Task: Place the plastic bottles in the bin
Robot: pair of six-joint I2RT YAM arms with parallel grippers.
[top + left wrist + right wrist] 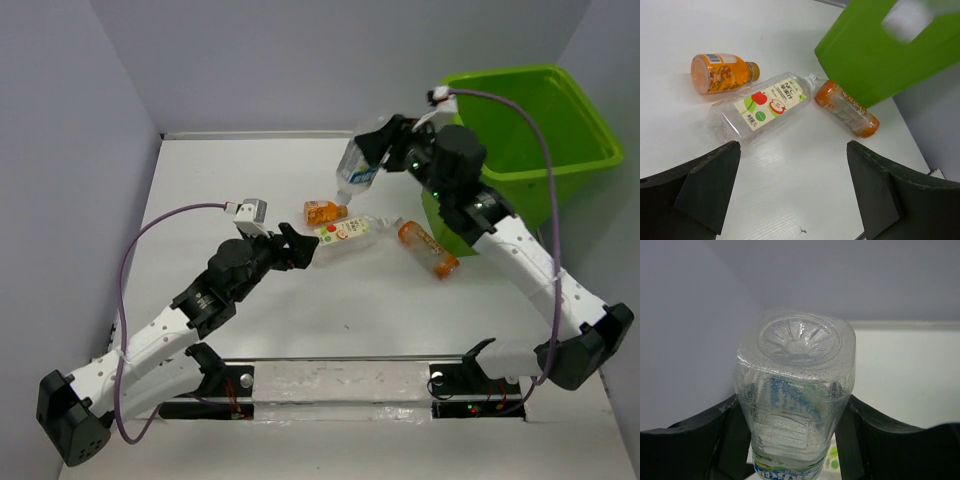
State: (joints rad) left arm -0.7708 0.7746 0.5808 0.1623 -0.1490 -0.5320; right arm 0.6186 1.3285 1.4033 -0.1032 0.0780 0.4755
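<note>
My right gripper is shut on a clear blue-labelled plastic bottle, held in the air with its cap pointing down, left of the lime-green bin. In the right wrist view both fingers press the sides of that bottle. My left gripper is open and holds nothing. It sits just left of a clear apple-labelled bottle lying on the table. The left wrist view shows this bottle ahead of the open gripper. A short orange bottle and a longer orange bottle lie beside it.
The short orange bottle lies behind the apple-labelled one. The longer orange bottle lies near the bin's front corner. Grey walls enclose the white table on the left and at the back.
</note>
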